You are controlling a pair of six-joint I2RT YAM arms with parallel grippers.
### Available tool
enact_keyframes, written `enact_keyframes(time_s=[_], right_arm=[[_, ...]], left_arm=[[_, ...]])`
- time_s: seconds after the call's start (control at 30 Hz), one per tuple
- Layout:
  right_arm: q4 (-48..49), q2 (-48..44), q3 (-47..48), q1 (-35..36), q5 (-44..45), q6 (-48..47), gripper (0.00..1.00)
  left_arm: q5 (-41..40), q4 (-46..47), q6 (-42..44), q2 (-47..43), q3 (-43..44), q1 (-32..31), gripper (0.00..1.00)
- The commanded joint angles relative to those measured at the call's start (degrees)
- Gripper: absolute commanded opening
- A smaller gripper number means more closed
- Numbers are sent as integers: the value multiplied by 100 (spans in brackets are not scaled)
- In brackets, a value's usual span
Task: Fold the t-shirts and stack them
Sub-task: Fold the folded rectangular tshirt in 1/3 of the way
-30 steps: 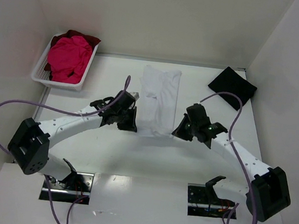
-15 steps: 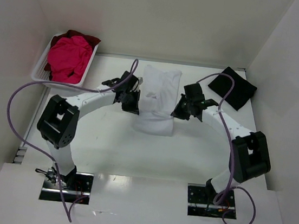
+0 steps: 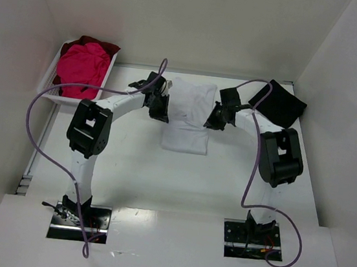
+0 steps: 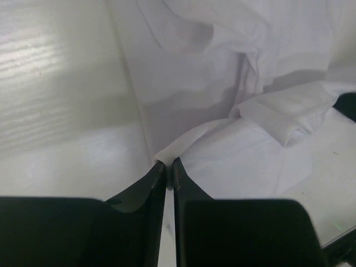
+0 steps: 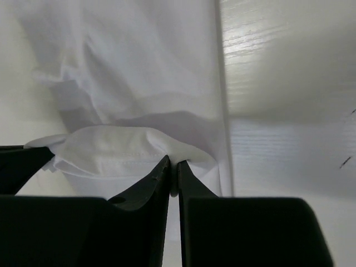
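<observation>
Looking down my own wrist cameras first, I see the left gripper [image 4: 169, 162] closed to a sliver on a thin folded edge of the white t-shirt [image 4: 245, 161]. The right gripper [image 5: 173, 161] is clamped the same way on a doubled hem at the shirt's opposite side. From above, both arms reach out over the counter [image 3: 129, 166] and flank that shirt, which lies as a tall, partly folded rectangle between them.

I judge the cloth light, limp and a bit slack: it sags wherever I am not holding it, and one layer could slide out of a pinch. So I want each hold on the hemmed or doubled edge, both layers together, at matching spots on either side, so that the fold comes over square rather than skewed. Nothing here is fragile; dragging it would only wrinkle it.

Further back, the black t-shirt [image 3: 278, 104] sits folded near the right wall. At the far left corner the basket [image 3: 48, 89] holds the pink t-shirt [image 3: 82, 69], crumpled on top of the dark red t-shirt [image 3: 104, 46].
</observation>
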Motion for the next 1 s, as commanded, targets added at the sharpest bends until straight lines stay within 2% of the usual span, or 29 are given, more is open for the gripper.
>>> enact_keyframes(time_s=[0.0,0.13,0.17,0.2,0.27,0.47,0.53,0.57,0.67,0.73,0.83,0.93,0.97], right_arm=[[229,266,433,-99,-44,-143,14],[300,372,609,-161,-44,-143,28],[378,303,610,-222,8,-204,36],[431,250,610,-222,60,-205,40],[651,5,610,-275,175,-205,55],[582,-514,794,-337,281,-363,70],[694,-953,453,-337,89,-363,68],[782,-1120,286,-337,18,-363,64],[1012,-1482,-277,-337,-333,-363,41],[942,-1482,-471,-258,-387,-363,27],[836,-1360,-612,93,-168,-477,24],[617,-1193,-674,462,201,-477,27],[616,-1044,-674,515,202,-529,31]], left_arm=[[164,-66,235,323,484,47,18],[278,-14,296,464,616,99,54],[330,47,297,464,617,151,58],[383,48,297,464,617,152,63],[436,223,376,464,670,257,70],[568,294,437,26,688,450,79],[568,355,437,-447,443,451,80],[568,451,437,-633,110,503,80],[954,653,437,-1257,-410,504,77],[1121,654,437,-1495,-858,259,70],[1122,795,333,-1575,-1411,-32,56],[1035,1041,61,-1637,-1755,-331,57],[1034,1119,59,-1637,-1826,-453,66]])
